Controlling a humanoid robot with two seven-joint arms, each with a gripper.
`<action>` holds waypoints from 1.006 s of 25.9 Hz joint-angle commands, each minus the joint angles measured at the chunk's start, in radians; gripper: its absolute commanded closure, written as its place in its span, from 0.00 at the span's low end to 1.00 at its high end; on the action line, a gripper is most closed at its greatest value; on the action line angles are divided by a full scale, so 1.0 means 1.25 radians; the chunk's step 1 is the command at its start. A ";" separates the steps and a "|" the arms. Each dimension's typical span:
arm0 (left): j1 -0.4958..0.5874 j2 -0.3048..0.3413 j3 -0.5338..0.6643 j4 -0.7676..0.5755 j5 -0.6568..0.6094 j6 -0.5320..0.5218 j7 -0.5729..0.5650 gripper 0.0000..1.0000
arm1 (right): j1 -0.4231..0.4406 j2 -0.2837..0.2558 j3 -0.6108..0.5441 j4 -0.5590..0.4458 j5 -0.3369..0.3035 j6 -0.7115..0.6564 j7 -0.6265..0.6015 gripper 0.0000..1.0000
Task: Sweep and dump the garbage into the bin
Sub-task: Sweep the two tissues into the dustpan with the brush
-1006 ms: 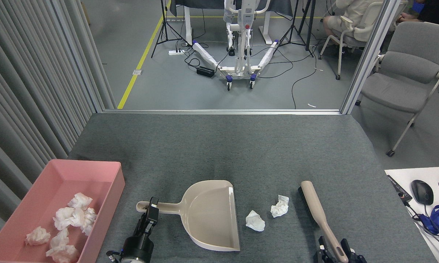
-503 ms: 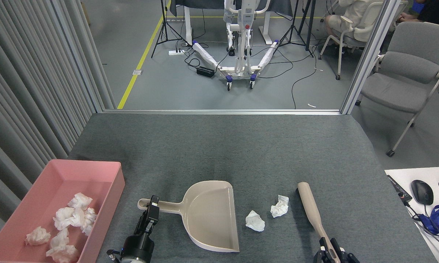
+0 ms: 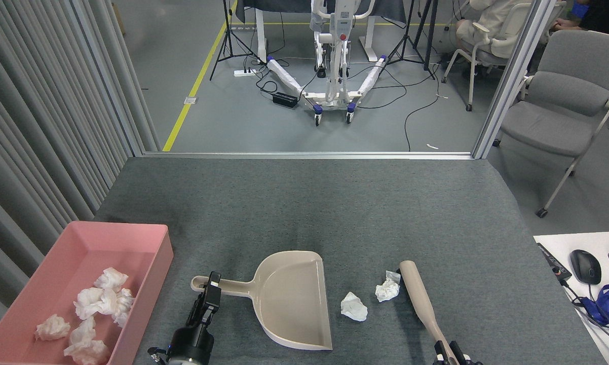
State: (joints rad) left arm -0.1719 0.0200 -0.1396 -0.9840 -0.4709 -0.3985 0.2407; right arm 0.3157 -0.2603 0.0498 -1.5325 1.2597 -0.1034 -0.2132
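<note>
Two wads of white tissue garbage lie on the grey table, one point(image 3: 354, 306) just right of the beige dustpan point(image 3: 294, 299), the other point(image 3: 387, 290) a little farther right. My left gripper point(image 3: 211, 290) is shut on the dustpan's handle. A beige brush point(image 3: 417, 296) slants up from the bottom edge, its head touching the right wad. My right gripper point(image 3: 449, 355) is shut on the brush's handle and mostly cut off by the frame. The pink bin point(image 3: 132, 234) stands at the near left with several more wads point(image 3: 102, 301) in it.
Grey curtain slats point(image 3: 41, 126) run along the left side behind the bin. A white desk point(image 3: 563, 243) with a mouse point(image 3: 585, 266) and blue cable abuts the table's right edge. The table's far edge point(image 3: 304, 156) meets open floor with stands, cables and chairs.
The brush has swung left and lower, so its head now reaches the right wad. My right gripper has sunk toward the bottom edge. The dustpan shifted slightly, then held still.
</note>
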 commanded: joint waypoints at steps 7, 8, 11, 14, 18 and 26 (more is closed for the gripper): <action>0.004 0.001 0.000 -0.002 0.000 -0.009 0.000 0.79 | -0.003 0.056 0.111 -0.004 0.041 0.009 0.013 1.00; 0.004 0.001 0.000 -0.002 0.000 -0.009 0.000 0.79 | -0.005 0.066 0.125 -0.002 0.044 0.012 0.013 1.00; 0.005 0.001 0.000 -0.003 0.000 -0.009 0.000 0.79 | -0.032 0.087 0.181 0.000 0.056 0.039 0.015 1.00; 0.005 0.002 0.000 -0.004 0.000 -0.013 0.000 0.79 | -0.062 0.114 0.236 0.004 0.056 0.063 0.026 1.00; 0.005 0.002 0.000 -0.006 0.000 -0.021 -0.001 0.82 | -0.086 0.155 0.312 0.007 0.056 0.095 0.042 1.00; 0.007 0.004 0.000 -0.014 0.000 -0.028 -0.001 0.84 | -0.083 0.179 0.375 -0.032 0.054 0.108 0.048 1.00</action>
State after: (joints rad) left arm -0.1642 0.0233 -0.1396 -0.9966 -0.4711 -0.4310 0.2387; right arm 0.2068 -0.0366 0.5046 -1.5433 1.3297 0.0346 -0.1510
